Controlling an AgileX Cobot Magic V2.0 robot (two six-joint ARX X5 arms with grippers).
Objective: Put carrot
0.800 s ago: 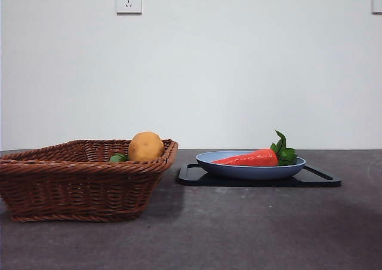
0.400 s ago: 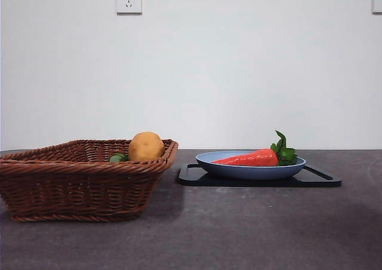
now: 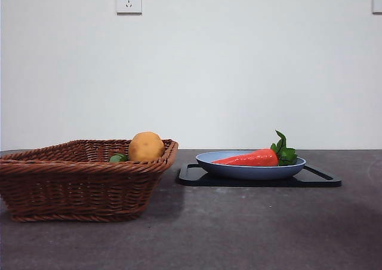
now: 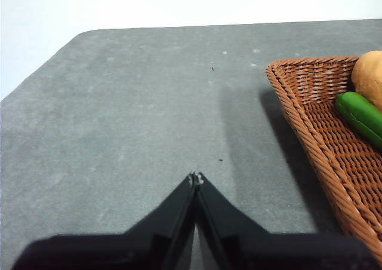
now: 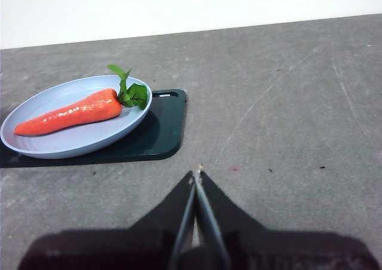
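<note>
1. Grippers first, nearest the cameras: the left gripper (image 4: 196,177) hangs over bare tabletop near the table's left edge, its two black jaws pressed together and holding nothing. The right gripper (image 5: 197,174) hangs over bare tabletop toward the right side, jaws likewise pressed together and empty. Neither arm shows in the front view, so both seem to be waiting.
2. Basket (image 3: 83,177): a brown wicker basket stands near the front edge on the table's left side. A round yellow-brown potato (image 3: 146,146) and a small green vegetable (image 3: 118,158) lie in its far right corner, side by side.
3. Tray (image 3: 316,177): a flat black tray lies farther back, toward the middle and right of the table, just beside the basket. It serves as a base for a pale blue plate (image 3: 250,171), which rests on it.
4. Carrot (image 3: 250,158): the glossy orange-red carrot lies flat in the plate, its long axis running roughly parallel to the front edge. The pointed tip faces the basket and the left edge; the green leaves (image 3: 283,150) at the thick end point toward the right edge and rise over the plate's rim.
5. Judgement: lying free and uncovered, the carrot looks easy to pinch across its thick middle, and the right gripper is the nearer one.
</note>
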